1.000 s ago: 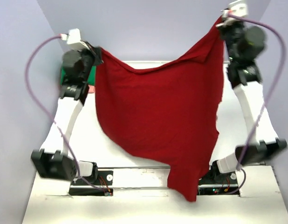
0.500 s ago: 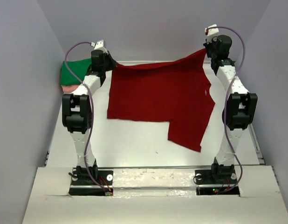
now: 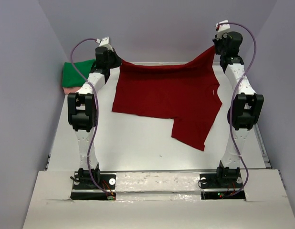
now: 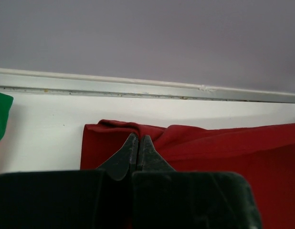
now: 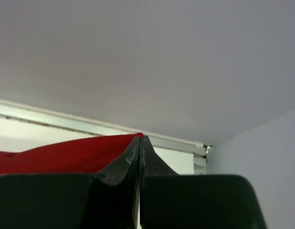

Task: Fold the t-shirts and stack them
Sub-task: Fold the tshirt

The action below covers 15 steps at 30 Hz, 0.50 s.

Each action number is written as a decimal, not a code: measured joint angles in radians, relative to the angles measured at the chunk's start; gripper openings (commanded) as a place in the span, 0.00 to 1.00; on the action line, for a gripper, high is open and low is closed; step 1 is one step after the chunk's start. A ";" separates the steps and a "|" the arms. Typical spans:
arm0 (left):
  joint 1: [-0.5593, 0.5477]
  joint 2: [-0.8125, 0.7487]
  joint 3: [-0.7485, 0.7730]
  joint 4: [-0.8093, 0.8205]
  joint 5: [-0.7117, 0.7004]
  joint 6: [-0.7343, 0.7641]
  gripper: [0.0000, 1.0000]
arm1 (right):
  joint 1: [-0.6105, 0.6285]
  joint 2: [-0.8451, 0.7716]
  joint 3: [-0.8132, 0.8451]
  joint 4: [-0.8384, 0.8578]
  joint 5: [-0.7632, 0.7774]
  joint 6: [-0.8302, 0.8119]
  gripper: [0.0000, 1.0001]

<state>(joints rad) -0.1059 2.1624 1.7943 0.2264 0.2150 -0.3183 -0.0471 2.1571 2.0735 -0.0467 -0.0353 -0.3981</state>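
The dark red t-shirt (image 3: 166, 98) lies spread over the far half of the table, its back edge lifted between both arms. At the shirt's far-left corner my left gripper (image 3: 112, 62) is shut on the cloth; in the left wrist view the fingertips (image 4: 138, 140) pinch a bunched fold of red cloth (image 4: 209, 148). Higher up, the right gripper (image 3: 215, 47) is shut on the far-right corner, where red fabric (image 5: 66, 155) runs up to the closed tips (image 5: 140, 140). A green t-shirt (image 3: 77, 72) sits folded at the far left on a pale pink one (image 3: 70, 90).
Grey walls enclose the table on three sides. A pale rail (image 4: 138, 88) runs along the table's far edge. White tabletop (image 3: 138, 152) shows between the shirt and the arm bases.
Both arms swung from high and near to the far side, laying the hanging red shirt out on the table. Over the last half second the right corner rose a little.
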 measured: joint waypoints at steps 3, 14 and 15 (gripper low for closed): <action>0.000 0.000 0.000 -0.014 -0.007 0.003 0.00 | 0.001 -0.012 -0.059 -0.013 -0.003 0.009 0.00; 0.000 0.003 0.032 -0.153 -0.051 -0.017 0.00 | 0.054 -0.200 -0.341 -0.097 0.024 0.090 0.00; -0.001 0.010 0.055 -0.177 -0.059 -0.021 0.00 | 0.063 -0.225 -0.359 -0.103 0.032 0.096 0.00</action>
<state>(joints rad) -0.1066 2.1723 1.8492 0.0490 0.1562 -0.3389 0.0158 1.9320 1.7145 -0.1493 -0.0036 -0.3023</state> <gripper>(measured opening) 0.014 0.009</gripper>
